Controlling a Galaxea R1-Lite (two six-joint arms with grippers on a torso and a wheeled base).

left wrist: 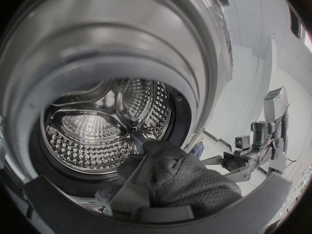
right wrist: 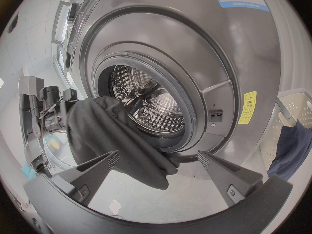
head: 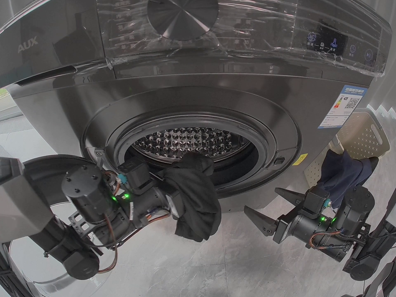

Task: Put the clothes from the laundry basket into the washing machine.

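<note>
1. The left gripper [head: 177, 199] pinches a black garment [head: 198, 203] at the lower rim of the washing machine [head: 206, 91] opening. The cloth is matte and crumpled, and it hangs down outside the rim.
2. The right gripper [head: 260, 198] is spread wide, low and to the right of that opening.
3. The left wrist view looks into the studded steel drum [left wrist: 91, 147]. The head view takes in the laundry basket [head: 363, 137] right of the machine, with a navy garment [head: 342, 174] draped over its edge.
4. A blue-and-white label [head: 342, 106] and a yellow sticker [right wrist: 247, 107] sit on the machine's front, right of the opening.
</note>
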